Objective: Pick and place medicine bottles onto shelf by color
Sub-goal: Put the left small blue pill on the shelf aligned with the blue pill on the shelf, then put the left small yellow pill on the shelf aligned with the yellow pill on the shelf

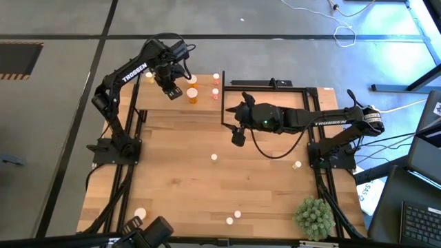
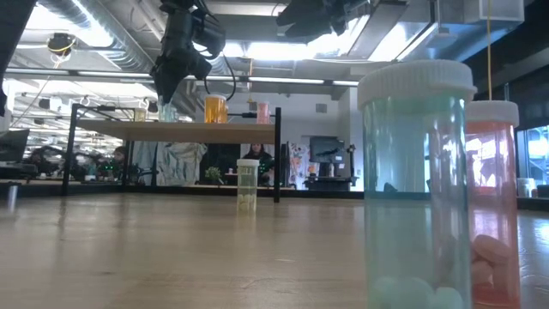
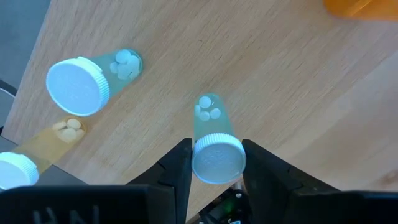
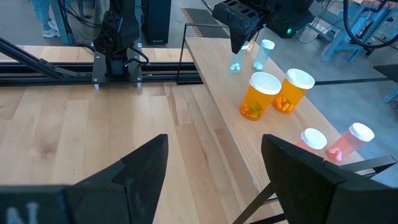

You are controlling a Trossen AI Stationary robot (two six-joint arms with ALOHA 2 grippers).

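Note:
My left gripper [image 1: 170,91] points down over the left part of the shelf [image 1: 289,98] and is shut on a pale green medicine bottle [image 3: 210,118] with a white cap. On the shelf beside it stand another pale green bottle [image 3: 93,81] and a cream one [image 3: 37,149]. Farther right on the shelf stand two orange bottles [image 4: 273,93] and two reddish ones [image 4: 339,143]. My right gripper [image 4: 214,180] hovers open above the table in front of the shelf, with nothing between its fingers. My left gripper pinches the white cap [image 3: 202,163] of the pale green bottle between its two fingers, one on each side. The fingers come from above, pointing down. The bottle is upright below them, its base at the shelf top [image 3: 280,74]; whether it rests there I cannot tell.
Loose bottles stand on the tabletop: one mid-table [image 1: 214,157], one by the right edge [image 1: 297,164], two near the front [image 1: 234,217], one front left [image 1: 140,213]. A spiky green plant ball [image 1: 313,217] sits front right. Thin black posts [image 1: 223,103] edge the shelf.

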